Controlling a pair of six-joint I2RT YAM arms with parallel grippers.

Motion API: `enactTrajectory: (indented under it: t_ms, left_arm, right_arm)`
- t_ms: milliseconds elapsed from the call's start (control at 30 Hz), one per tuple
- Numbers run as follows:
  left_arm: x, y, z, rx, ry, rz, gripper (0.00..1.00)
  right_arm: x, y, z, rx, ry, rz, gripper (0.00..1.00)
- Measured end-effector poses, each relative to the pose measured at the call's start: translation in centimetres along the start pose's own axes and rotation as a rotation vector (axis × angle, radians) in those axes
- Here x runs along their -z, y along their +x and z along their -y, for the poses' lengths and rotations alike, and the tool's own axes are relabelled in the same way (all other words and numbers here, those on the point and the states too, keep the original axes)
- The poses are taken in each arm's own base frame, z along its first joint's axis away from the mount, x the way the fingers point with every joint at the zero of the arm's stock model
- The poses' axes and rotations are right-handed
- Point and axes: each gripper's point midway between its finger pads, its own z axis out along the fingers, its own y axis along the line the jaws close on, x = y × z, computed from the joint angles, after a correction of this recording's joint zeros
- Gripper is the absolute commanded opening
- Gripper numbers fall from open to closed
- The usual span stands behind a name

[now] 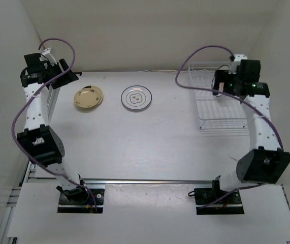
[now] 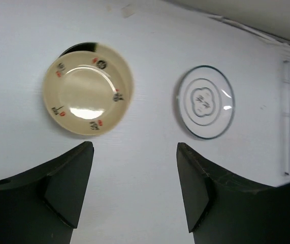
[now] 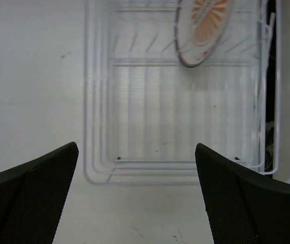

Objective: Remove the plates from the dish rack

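A cream-yellow plate (image 1: 88, 97) and a white plate with a dark rim (image 1: 136, 97) lie flat on the table at the back left and back middle. Both show in the left wrist view, cream (image 2: 88, 95) and white (image 2: 204, 101). The white wire dish rack (image 1: 221, 127) stands at the back right. An orange sunburst plate (image 3: 201, 28) stands tilted at the rack's far end (image 3: 96, 101). My left gripper (image 2: 134, 147) is open and empty, raised above the table near the cream plate. My right gripper (image 3: 136, 146) is open and empty above the rack's near end.
The table (image 1: 145, 142) is white, with white walls at the back and on both sides. My left arm (image 1: 33, 107) rises along the left edge. My right arm (image 1: 259, 122) arches over the rack's right side. Purple cables loop off both wrists.
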Motion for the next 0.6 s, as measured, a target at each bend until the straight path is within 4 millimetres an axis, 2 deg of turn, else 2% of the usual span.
enactTrajectory:
  t_ms: [67,133,233,300,400,467,600]
  left_arm:
    - [3.1,-0.2,2.9,-0.066,0.058,0.045,0.77]
    - [5.3,0.4,5.6,-0.138,0.125,0.069,0.78]
    - [7.1,3.1,8.3,-0.214,0.221,0.048,0.80]
    - [7.4,4.8,8.7,-0.231,0.250,0.018,0.80]
    - [6.9,6.9,7.9,-0.222,0.249,-0.030,0.83]
    - [6.4,8.2,7.3,-0.211,0.243,-0.062,0.83]
    - [6.0,10.0,6.8,-0.196,0.249,-0.106,0.84]
  right_arm:
    - [-1.0,-0.9,3.2,-0.067,0.065,0.003,0.94]
    - [-2.0,-1.7,5.8,-0.121,0.113,0.008,0.88]
    - [-3.3,-3.1,7.3,-0.138,0.131,0.019,0.78]
    - [-4.3,-4.8,7.6,-0.133,0.126,0.040,0.75]
    - [-5.8,-6.5,7.8,-0.120,0.118,0.062,0.72]
    - [-6.8,-7.0,8.0,-0.115,0.116,0.068,0.70]
    - [-9.8,-6.9,9.0,-0.100,0.128,0.041,0.70]
